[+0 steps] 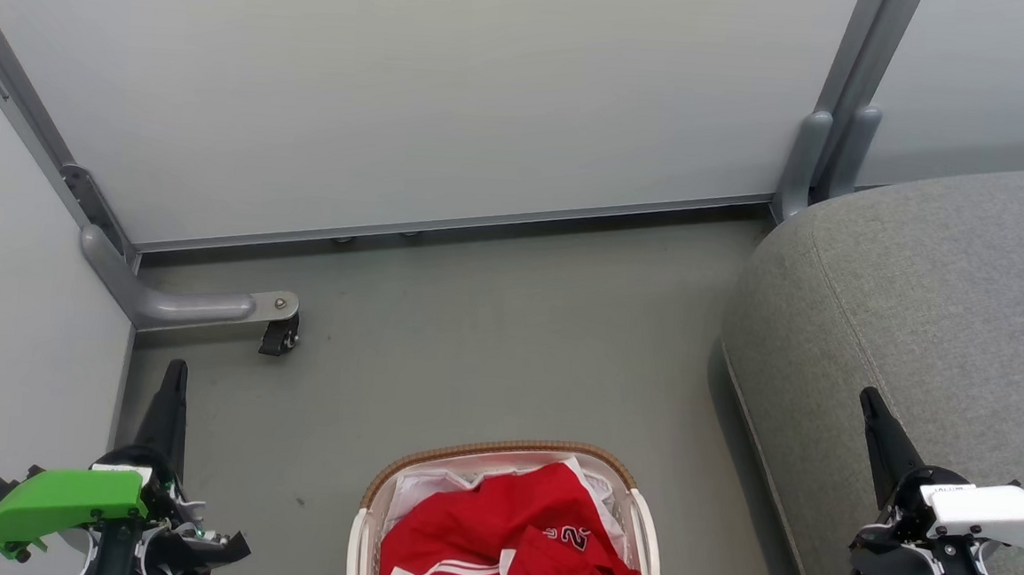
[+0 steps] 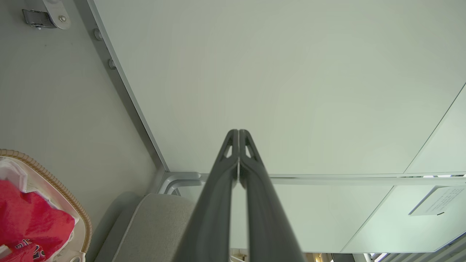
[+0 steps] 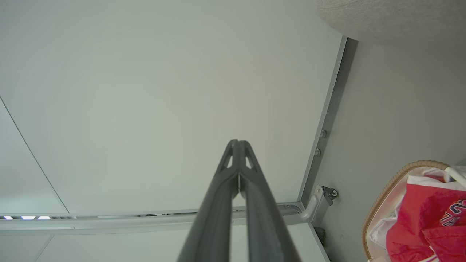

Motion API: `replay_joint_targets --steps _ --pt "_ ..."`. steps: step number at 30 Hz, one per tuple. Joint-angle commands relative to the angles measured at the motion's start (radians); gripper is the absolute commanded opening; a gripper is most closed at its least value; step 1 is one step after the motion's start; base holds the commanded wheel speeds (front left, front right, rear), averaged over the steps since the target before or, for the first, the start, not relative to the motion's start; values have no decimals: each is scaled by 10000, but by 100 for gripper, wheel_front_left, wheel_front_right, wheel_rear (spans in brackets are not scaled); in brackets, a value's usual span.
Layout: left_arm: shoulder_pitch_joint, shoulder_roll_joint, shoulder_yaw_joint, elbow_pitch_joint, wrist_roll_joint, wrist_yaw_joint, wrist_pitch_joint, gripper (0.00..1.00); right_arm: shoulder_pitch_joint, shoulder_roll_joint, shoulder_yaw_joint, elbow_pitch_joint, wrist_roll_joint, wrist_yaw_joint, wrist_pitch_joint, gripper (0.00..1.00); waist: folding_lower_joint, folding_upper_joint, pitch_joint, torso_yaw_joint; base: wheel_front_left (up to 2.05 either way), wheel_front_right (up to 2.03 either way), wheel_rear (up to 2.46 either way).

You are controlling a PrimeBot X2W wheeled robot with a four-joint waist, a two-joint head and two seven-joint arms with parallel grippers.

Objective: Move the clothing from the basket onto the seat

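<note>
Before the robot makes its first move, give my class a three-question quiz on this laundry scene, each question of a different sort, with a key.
1. True or false: the clothing lies in the basket.
2. On which side of the basket is the seat? A) the robot's left B) the robot's right
3. Fill in: the left gripper and the right gripper are both ____ (open or shut).
Key: 1 true; 2 B; 3 shut.

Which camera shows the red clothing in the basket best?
The head view: the red clothing lies bottom centre, heaped in the basket, numerals showing. Each wrist view catches just part of it at a lower corner, cut by the frame edge.
</note>
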Motion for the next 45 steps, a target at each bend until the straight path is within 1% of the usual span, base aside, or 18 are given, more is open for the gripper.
replay_joint_targets --steps 1,7,8,13,19,23,29,40,42,43,45 --pt "-127 44 1 -14 -24 -4 13 0 -91 -58 -15 -36 24 3 16 0 0 -1 0 0 0 0 0" --pt "-127 44 1 -14 -24 -4 13 0 -91 -58 -15 -36 25 3 16 0 0 -1 0 0 0 0 0" --pt "11 -6 -9 23 6 -2 -6 100 17 8 8 32 -10 0 -12 100 0 -1 0 0 0 0 0" --pt "320 -87 -78 424 17 0 -38 100 349 150 48 403 -22 -2 -31 100 1 -1 3 -1 0 0 0" --pt "383 -78 -475 260 193 1 -345 100 424 133 162 347 -266 -2 -339 100 1 -1 5 -2 0 0 0" --pt "432 -71 -697 148 343 1 -540 100 462 122 127 327 -576 -1 -534 100 1 -1 7 -2 0 0 0" --pt "476 -61 -909 8 805 2 -815 100 476 106 -16 259 -1342 -1 -810 100 1 -1 3 4 0 0 0" --pt "519 -45 -1265 -528 2679 28 -1279 100 615 79 -46 -267 -3144 0 -1273 100 1 -1 -42 45 0 0 0" --pt "542 -42 -1381 -634 3066 66 -1357 100 640 75 -39 -384 -3555 0 -1353 100 1 -1 -51 54 0 0 0" --pt "564 -39 -1474 -729 3467 120 -1430 100 663 71 -29 -516 -4010 0 -1427 100 1 -1 -61 60 0 0 0" --pt "577 -36 -1570 -816 3924 186 -1503 100 706 66 -3 -657 -4557 0 -1500 100 1 -1 -74 66 0 0 0"
